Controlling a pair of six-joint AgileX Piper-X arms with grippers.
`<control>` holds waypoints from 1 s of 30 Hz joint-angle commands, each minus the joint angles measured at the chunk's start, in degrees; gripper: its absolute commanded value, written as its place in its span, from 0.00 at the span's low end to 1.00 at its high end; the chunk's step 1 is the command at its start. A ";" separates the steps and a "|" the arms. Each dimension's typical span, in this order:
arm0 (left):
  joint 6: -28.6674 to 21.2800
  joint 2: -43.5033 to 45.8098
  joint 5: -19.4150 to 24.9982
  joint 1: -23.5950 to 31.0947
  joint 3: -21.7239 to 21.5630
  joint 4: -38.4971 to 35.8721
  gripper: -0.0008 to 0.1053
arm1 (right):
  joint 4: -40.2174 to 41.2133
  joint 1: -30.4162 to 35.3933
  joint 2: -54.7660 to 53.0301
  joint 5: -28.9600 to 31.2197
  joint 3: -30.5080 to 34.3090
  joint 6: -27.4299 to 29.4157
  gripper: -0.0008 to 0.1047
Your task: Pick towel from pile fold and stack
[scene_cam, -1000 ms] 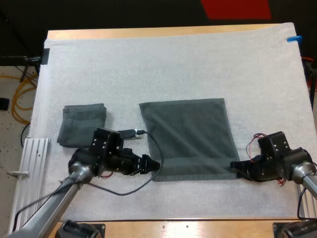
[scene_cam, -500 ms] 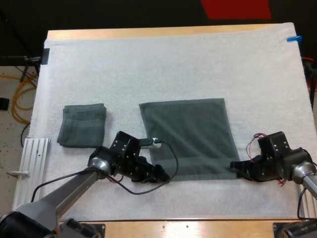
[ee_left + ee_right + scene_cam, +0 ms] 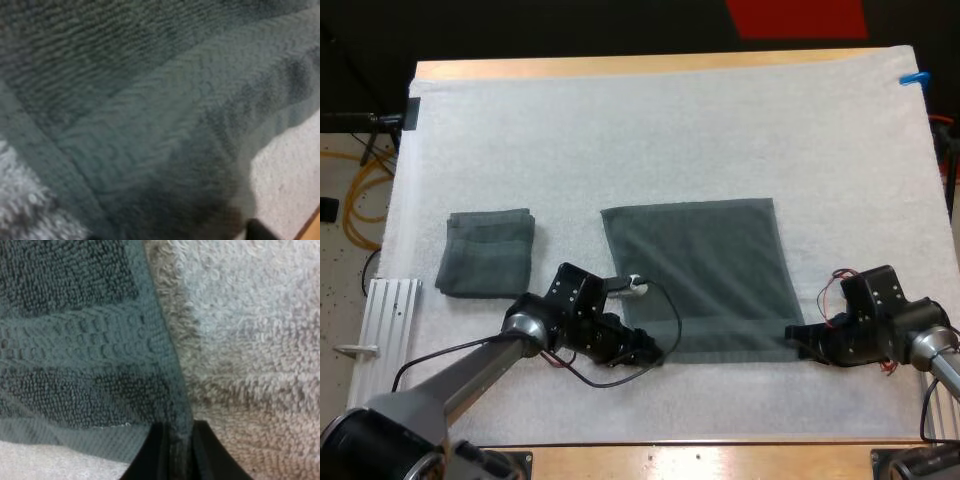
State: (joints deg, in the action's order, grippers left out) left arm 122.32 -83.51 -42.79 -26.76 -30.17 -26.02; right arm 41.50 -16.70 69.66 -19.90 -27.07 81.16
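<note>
A dark grey-green towel (image 3: 700, 275) lies spread flat in the middle of the white mat (image 3: 650, 140). My left gripper (image 3: 648, 350) rests low on its near left corner, and the left wrist view looks straight onto the towel's weave (image 3: 150, 115) from very close. My right gripper (image 3: 796, 338) is at the near right corner. In the right wrist view that gripper (image 3: 178, 452) is shut on the towel's hemmed edge (image 3: 165, 370), a black fingertip (image 3: 156, 452) pressing on each side. A folded towel (image 3: 486, 252) sits at the left of the mat.
A ribbed metal plate (image 3: 382, 315) lies off the mat's near left edge. The table's wooden front edge (image 3: 700, 460) runs close behind both grippers. Bare mat stretches beyond the spread towel toward the far side.
My left arm has swung right and nearer, from beside the towel's left edge onto its near left corner. The right arm and both towels have stayed put.
</note>
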 commanded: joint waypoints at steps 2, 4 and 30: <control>0.06 -0.79 1.41 -0.39 0.12 0.63 0.14 | 0.92 -0.15 -0.47 0.43 0.07 0.04 0.01; -0.26 -0.78 1.53 -0.39 0.12 0.80 0.02 | 0.92 -0.15 -0.47 0.43 0.07 0.04 0.01; -5.07 21.86 -4.80 0.15 -0.39 -21.09 0.01 | 13.96 -7.57 -19.50 -3.55 -5.01 -10.25 0.01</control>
State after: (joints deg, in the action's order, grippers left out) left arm 117.48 -61.68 -47.15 -26.46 -30.31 -47.42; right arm 56.02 -24.20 50.23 -23.26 -31.68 71.26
